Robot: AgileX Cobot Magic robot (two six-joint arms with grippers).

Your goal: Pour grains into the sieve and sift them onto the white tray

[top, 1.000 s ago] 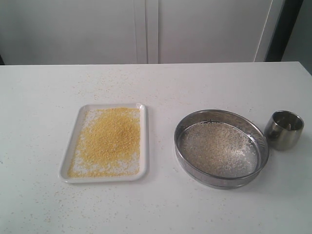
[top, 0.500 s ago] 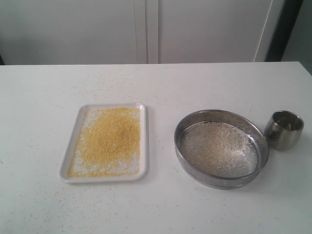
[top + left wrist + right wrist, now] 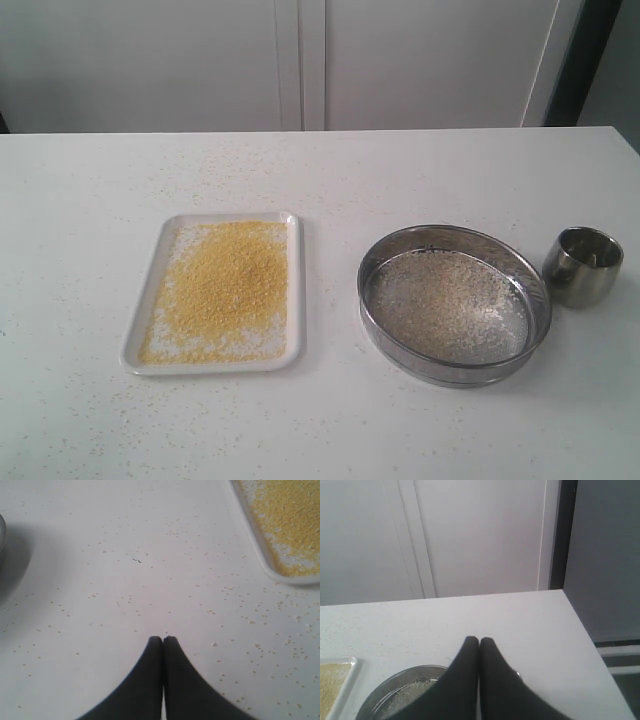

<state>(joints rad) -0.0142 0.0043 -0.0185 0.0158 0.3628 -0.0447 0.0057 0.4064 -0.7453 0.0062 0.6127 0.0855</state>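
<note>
Outside, we see grains [image 3: 225, 285] on the tray [image 3: 133, 340], sieve [image 3: 450, 372] beside it. Left wrist: our left gripper [image 3: 163, 639], pinched closed and empty, could clip the tray. Right wrist: our right gripper [image 3: 479, 640], likewise closed, could nudge the sieve, spilling grains.

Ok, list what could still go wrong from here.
1. The fine yellow grains lie right up to the low rim of the white tray; a nudge could spill them.
2. The sieve holds pale coarse grains; tipping it could scatter them.
3. The steel cup stands close beside the sieve and could be knocked.
</note>
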